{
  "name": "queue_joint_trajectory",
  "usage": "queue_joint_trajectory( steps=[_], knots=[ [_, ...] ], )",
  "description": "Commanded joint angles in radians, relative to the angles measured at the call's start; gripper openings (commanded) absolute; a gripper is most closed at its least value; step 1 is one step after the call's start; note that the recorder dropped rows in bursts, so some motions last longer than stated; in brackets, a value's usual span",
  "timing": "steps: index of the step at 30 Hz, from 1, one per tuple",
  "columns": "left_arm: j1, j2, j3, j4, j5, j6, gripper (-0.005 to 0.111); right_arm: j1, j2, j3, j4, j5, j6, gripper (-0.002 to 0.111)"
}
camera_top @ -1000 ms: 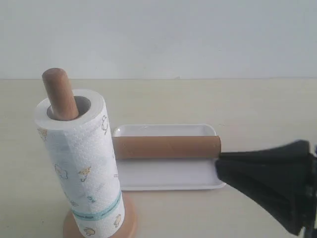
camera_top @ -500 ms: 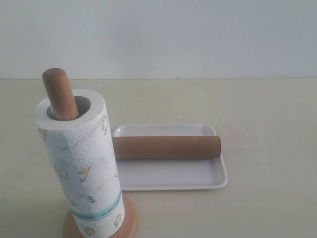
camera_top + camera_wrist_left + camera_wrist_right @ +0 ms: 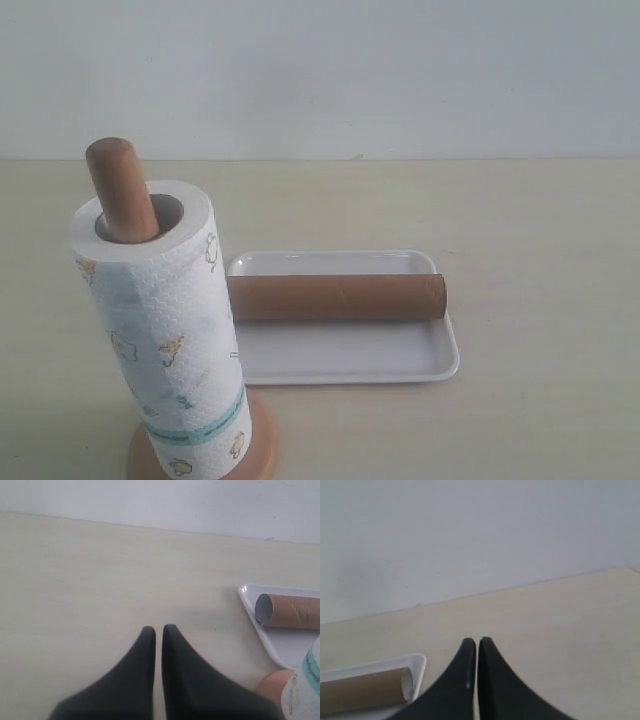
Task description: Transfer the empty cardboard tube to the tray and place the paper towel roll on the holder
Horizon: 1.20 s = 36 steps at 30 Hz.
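Note:
The brown cardboard tube (image 3: 337, 297) lies lengthwise in the white tray (image 3: 350, 365). The printed paper towel roll (image 3: 160, 330) stands on the wooden holder, whose post (image 3: 120, 188) sticks out of its core above the round base (image 3: 262, 448). Neither gripper shows in the exterior view. My left gripper (image 3: 158, 629) is shut and empty above bare table, with the tray (image 3: 255, 607), the tube's end (image 3: 280, 611) and the roll's edge (image 3: 305, 685) off to one side. My right gripper (image 3: 472, 641) is shut and empty, near the tray's corner (image 3: 417, 662) and the tube (image 3: 365, 690).
The pale beige table (image 3: 520, 230) stretches to a plain white wall (image 3: 320, 70) at the back. Nothing else stands on it.
One second ago the right gripper's black fingers stood at the right end of the tube in the exterior view. They have since drawn back out of that view. Tube, tray and roll are unmoved.

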Motion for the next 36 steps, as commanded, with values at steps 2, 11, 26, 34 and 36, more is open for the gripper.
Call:
queue_joint_trajectory(
  steps=[2, 11, 26, 34, 36],
  knots=[
    [0.004, -0.002, 0.004, 0.006, -0.001, -0.007, 0.004, -0.047, -0.008, 0.002, 0.0, 0.095, -0.023, 0.001],
    [0.004, -0.002, 0.004, 0.006, -0.001, -0.007, 0.004, -0.039, -0.008, 0.002, -0.005, 0.238, -0.137, 0.001],
    [0.004, -0.002, 0.004, 0.006, -0.001, -0.007, 0.004, -0.039, -0.008, 0.002, -0.005, 0.234, -0.127, 0.001],
    [0.004, -0.002, 0.004, 0.006, -0.001, -0.007, 0.004, -0.039, -0.008, 0.002, -0.005, 0.234, -0.127, 0.001],
    [0.004, -0.002, 0.004, 0.006, -0.001, -0.007, 0.004, -0.039, -0.008, 0.002, -0.005, 0.234, -0.127, 0.001]
  ],
)
